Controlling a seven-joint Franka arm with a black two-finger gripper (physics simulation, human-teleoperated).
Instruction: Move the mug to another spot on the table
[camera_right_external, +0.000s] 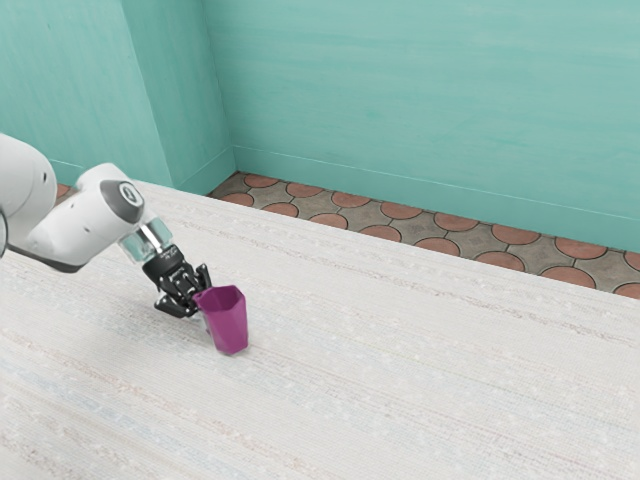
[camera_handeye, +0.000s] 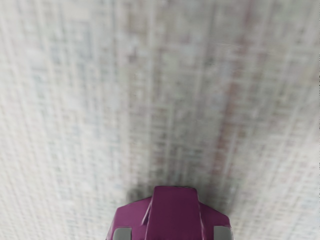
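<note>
A black hand (camera_right_external: 196, 293) is open around the handle of a purple mug (camera_right_external: 226, 322), which stands at the hand's four o'clock, on the pale surface (camera_right_external: 420, 360). Likely risk: a side hold lets the mug slip or tip.

Teal walls (camera_right_external: 420, 90) above terracotta-tiled floor (camera_right_external: 452, 236).
</note>
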